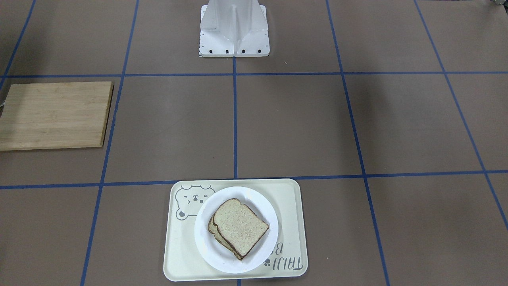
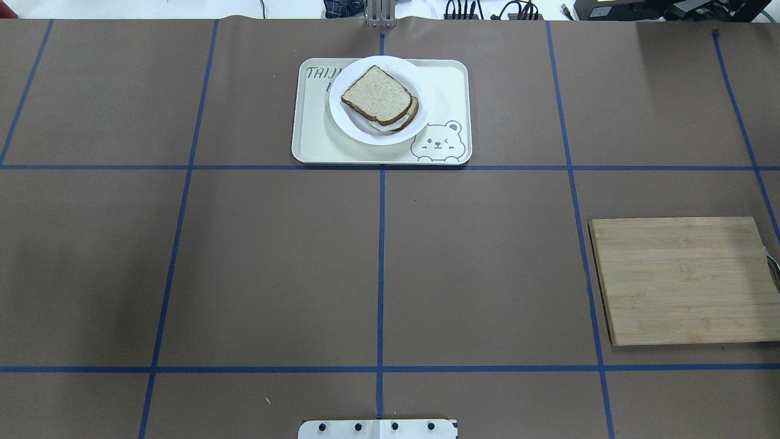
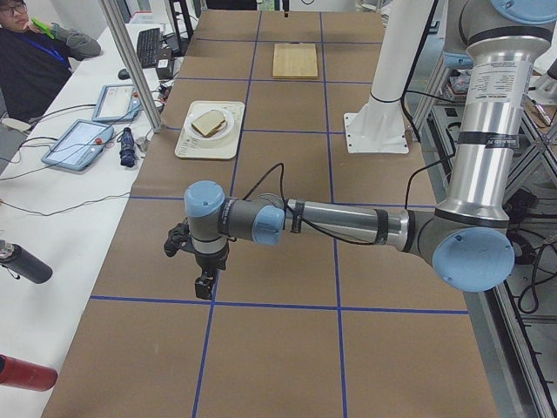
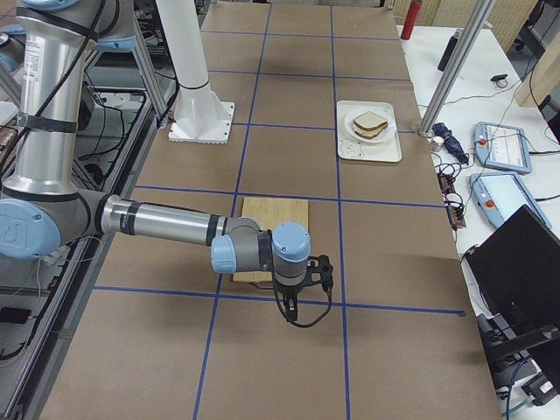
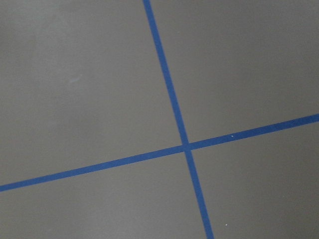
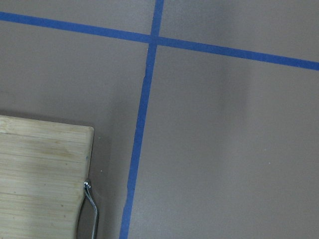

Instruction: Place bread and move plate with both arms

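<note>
The bread [image 1: 241, 227] lies face up on top of a second slice [image 1: 211, 228], a little turned against it, and both sit on the plate [image 1: 206, 248]. The plate stands on a cream tray [image 1: 291, 222], at the side away from the robot base. On the tray a bear face [image 1: 191, 200] is drawn in one corner. In the opposite corner the letters "TAIJI" [image 1: 291, 263] can be read, and under them a second line begins that the plate covers, with only a "B" showing. A wooden board [image 1: 53, 115] lies well apart from the tray, on the robot's right side of the worktop [image 1: 297, 127], which is marked with blue tape lines [image 1: 235, 119]. The left tool [image 3: 203, 283] and the right tool [image 4: 293, 302] both hang pointing down over bare worktop, far from the plate. They show only in the side views, so one cannot tell if their jaws are spread or pressed together
</note>
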